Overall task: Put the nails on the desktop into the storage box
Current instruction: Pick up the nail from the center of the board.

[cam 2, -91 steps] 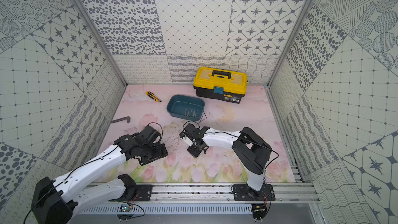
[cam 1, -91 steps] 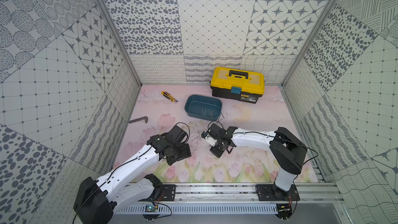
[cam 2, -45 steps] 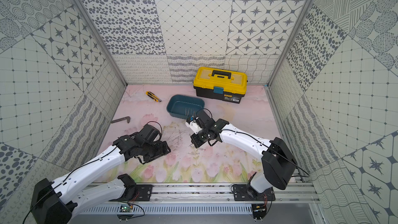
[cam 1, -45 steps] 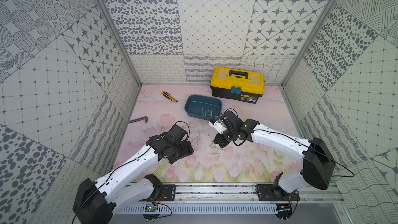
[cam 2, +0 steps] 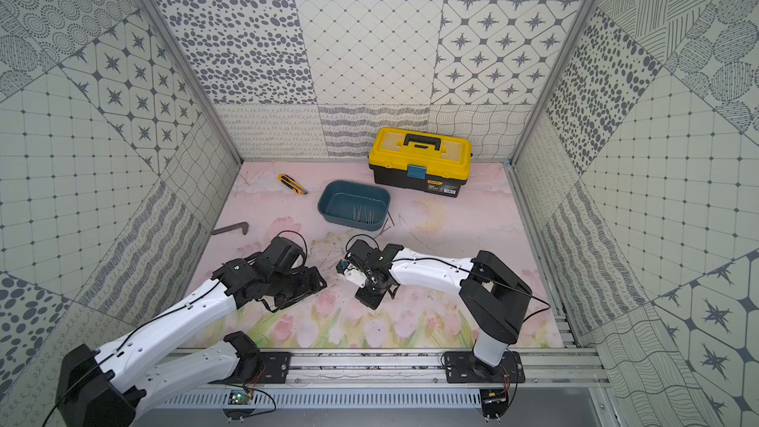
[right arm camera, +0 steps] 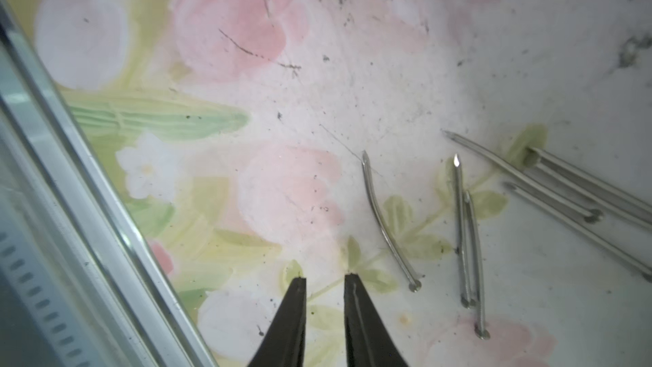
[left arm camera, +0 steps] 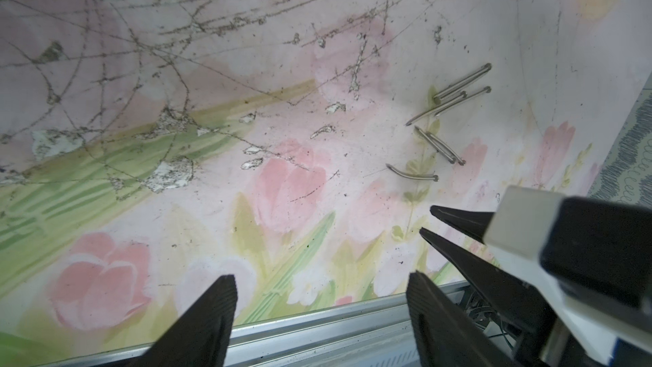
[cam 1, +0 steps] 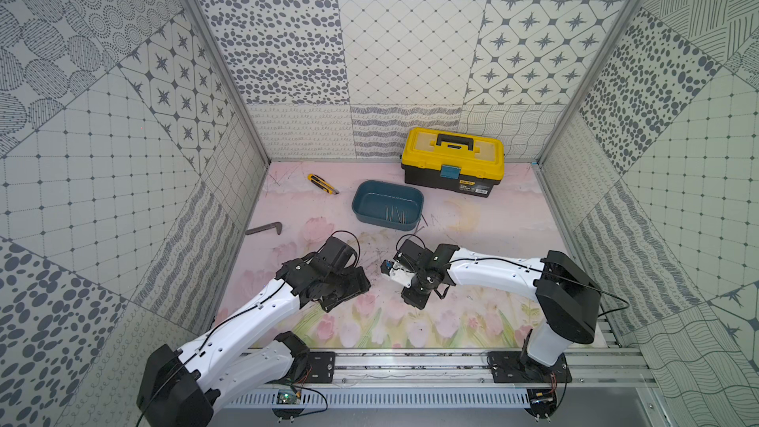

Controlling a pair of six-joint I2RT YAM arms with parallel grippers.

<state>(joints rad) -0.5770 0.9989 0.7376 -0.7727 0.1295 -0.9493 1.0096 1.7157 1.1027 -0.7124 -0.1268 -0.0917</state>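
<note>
Some nails point(cam 1: 395, 214) lie in the storage box point(cam 1: 376, 199); several loose nails point(right arm camera: 460, 231) wait on the table point(right arm camera: 317, 100). My right hand point(right arm camera: 324, 277) is barely parted and empty, and my left hand point(left arm camera: 319, 277) is spread wide, empty.

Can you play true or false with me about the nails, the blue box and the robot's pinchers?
1. Some nails lie inside the storage box. True.
2. The yellow toolbox has its lid open. False: the lid is shut.
3. The right gripper is holding a nail. False: its jaws stand a little apart with nothing between them.
4. A bent nail lies on the desktop. True.
5. The left gripper is wide open. True.
</note>
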